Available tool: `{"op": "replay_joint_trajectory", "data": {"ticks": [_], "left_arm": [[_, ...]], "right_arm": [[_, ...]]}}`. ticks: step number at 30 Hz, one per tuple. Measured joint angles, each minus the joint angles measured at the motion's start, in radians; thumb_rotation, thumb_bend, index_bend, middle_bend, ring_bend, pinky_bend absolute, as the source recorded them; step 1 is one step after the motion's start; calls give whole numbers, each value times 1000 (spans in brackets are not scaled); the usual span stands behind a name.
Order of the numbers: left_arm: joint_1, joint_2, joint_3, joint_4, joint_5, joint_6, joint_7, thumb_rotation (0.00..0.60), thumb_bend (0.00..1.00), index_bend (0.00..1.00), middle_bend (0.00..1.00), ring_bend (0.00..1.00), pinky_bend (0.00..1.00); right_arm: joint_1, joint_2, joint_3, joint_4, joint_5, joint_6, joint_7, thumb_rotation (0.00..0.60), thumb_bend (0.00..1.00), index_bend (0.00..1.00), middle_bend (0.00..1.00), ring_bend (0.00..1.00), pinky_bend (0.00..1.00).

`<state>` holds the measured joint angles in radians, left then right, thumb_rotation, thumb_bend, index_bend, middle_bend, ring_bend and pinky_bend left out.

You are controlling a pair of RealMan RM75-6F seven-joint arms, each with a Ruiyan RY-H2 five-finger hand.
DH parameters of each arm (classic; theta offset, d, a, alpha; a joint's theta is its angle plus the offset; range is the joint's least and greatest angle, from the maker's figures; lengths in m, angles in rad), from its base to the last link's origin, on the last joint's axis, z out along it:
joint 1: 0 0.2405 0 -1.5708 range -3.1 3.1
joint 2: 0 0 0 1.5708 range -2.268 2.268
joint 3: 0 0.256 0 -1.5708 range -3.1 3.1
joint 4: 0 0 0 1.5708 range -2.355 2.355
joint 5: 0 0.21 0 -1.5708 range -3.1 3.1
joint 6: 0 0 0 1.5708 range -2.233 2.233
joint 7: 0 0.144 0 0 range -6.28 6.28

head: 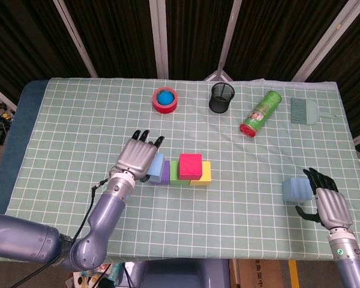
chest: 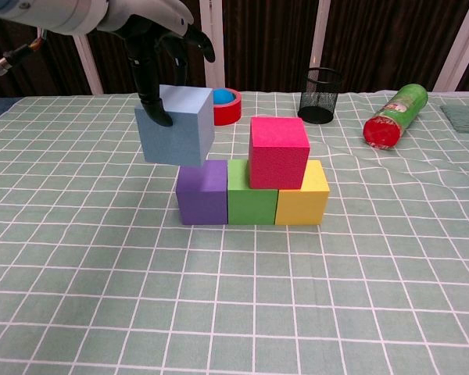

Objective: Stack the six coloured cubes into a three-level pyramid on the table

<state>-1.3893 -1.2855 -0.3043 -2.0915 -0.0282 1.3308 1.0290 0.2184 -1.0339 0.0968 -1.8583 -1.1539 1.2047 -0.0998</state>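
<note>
Purple cube (chest: 202, 192), green cube (chest: 252, 191) and yellow cube (chest: 302, 195) sat in a row on the table (chest: 219, 312), a red cube (chest: 278, 152) atop green and yellow. Left hand (chest: 158, 39) gripped a blue cube (chest: 174, 125), tilted over the purple cube. Far right of the row, the right hand (head: 325, 198) touched a second blue cube (head: 296, 190); whether it grasped it was unclear.

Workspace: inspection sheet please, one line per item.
Surface: table under green checked cloth, some wrinkles.
Job's things: purple cube, green cube, yellow cube in a row; red cube on top; blue cube held tilted over purple; light blue cube at right.
Clutter: tape roll, mesh cup, green can, brush.
Hands: left hand holds blue cube; right hand beside light blue cube.
Cables: black cable along left arm.
Surroundings: dark curtains.
</note>
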Motion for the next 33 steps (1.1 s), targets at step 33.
{"op": "replay_joint_trajectory", "data": {"ticks": [33], "left_arm": [[-67, -241, -48, 198, -79, 140, 99, 600, 334, 0, 324, 19, 87]], "right_arm": [[9, -5, -4, 8, 15, -29, 13, 600, 306, 0, 0, 0, 0]]}}
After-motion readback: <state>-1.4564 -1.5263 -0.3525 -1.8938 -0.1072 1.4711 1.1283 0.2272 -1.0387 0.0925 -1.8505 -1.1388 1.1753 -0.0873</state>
